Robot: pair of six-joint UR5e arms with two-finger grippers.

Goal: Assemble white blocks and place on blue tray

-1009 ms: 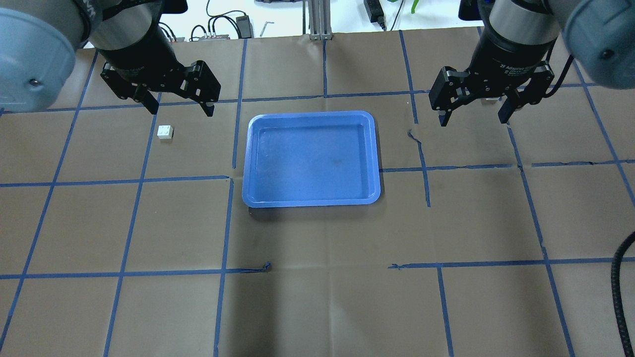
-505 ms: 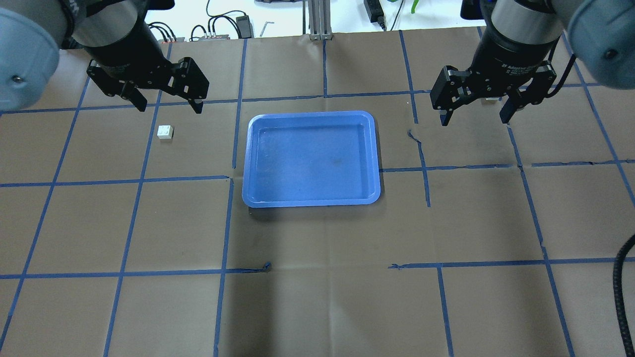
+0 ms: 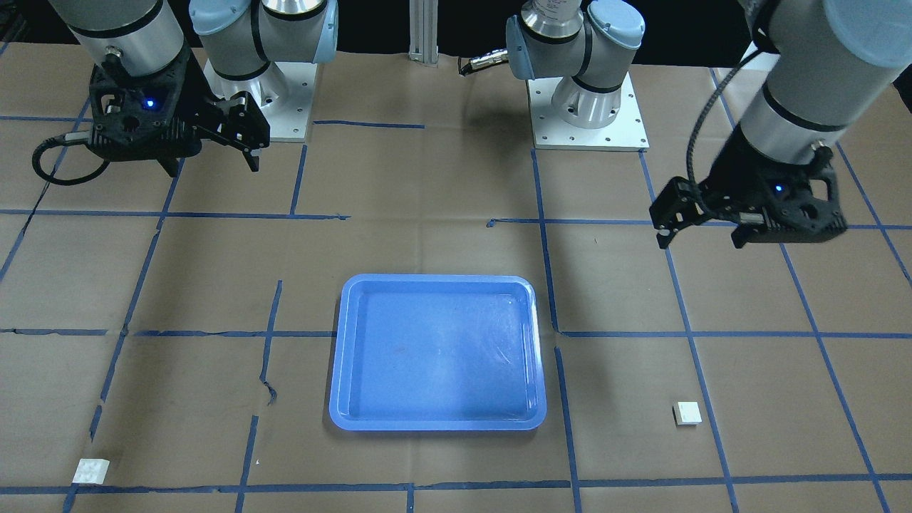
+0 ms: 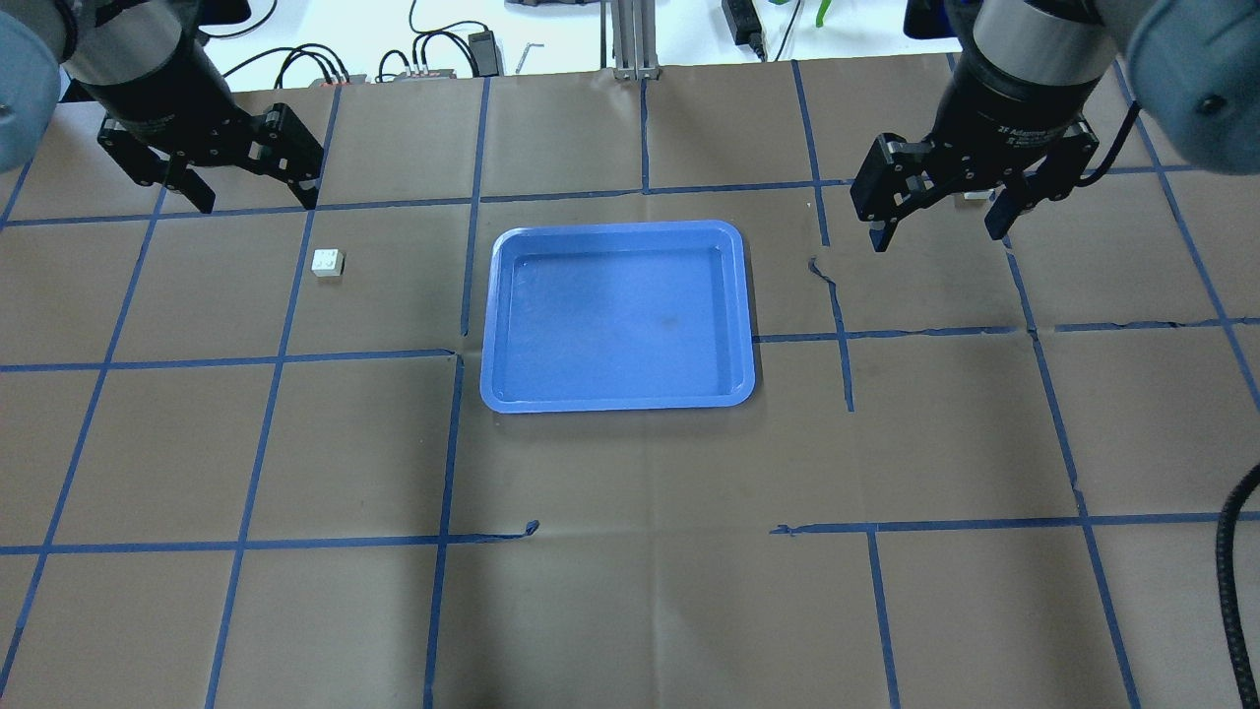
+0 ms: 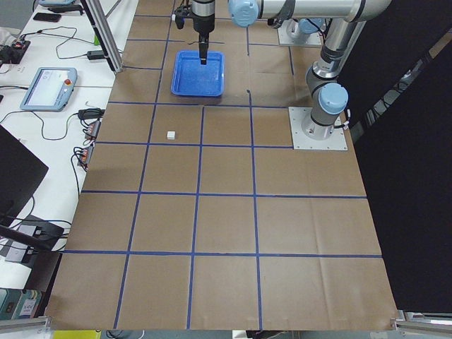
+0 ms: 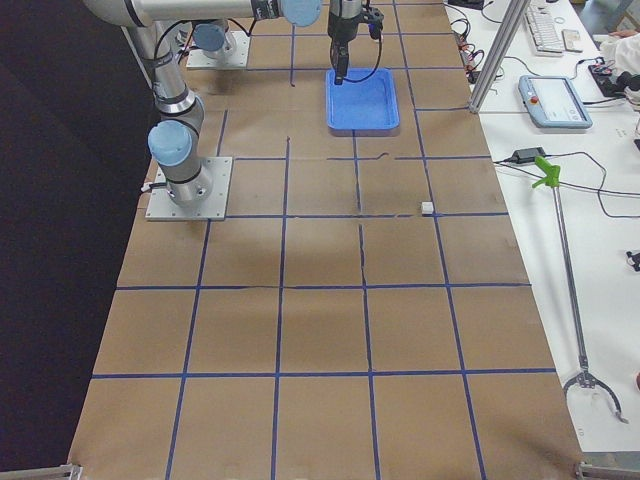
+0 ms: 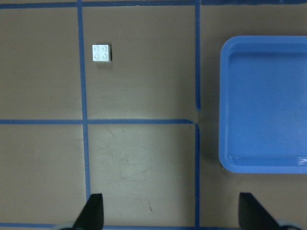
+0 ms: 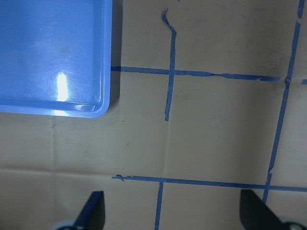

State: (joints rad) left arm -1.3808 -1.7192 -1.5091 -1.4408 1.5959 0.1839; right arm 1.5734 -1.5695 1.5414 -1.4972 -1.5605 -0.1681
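Observation:
One white block (image 4: 328,263) lies on the brown table left of the blue tray (image 4: 618,402); it also shows in the front view (image 3: 687,413) and the left wrist view (image 7: 101,52). The second white block (image 3: 92,470) lies far to the tray's other side, and in the overhead view it is mostly hidden behind my right gripper. The tray (image 3: 437,354) holds nothing. My left gripper (image 4: 258,197) is open and empty, hovering behind and to the left of the first block. My right gripper (image 4: 937,234) is open and empty, high over the table near the second block.
The table is covered in brown paper with a grid of blue tape (image 4: 453,443). Cables and small devices (image 4: 433,59) lie beyond the far edge. Both arm bases (image 3: 584,107) stand at the robot's side of the table.
My left gripper has moved left and back, away from the tray and past the first white block. My right gripper has barely moved. Both stayed open.

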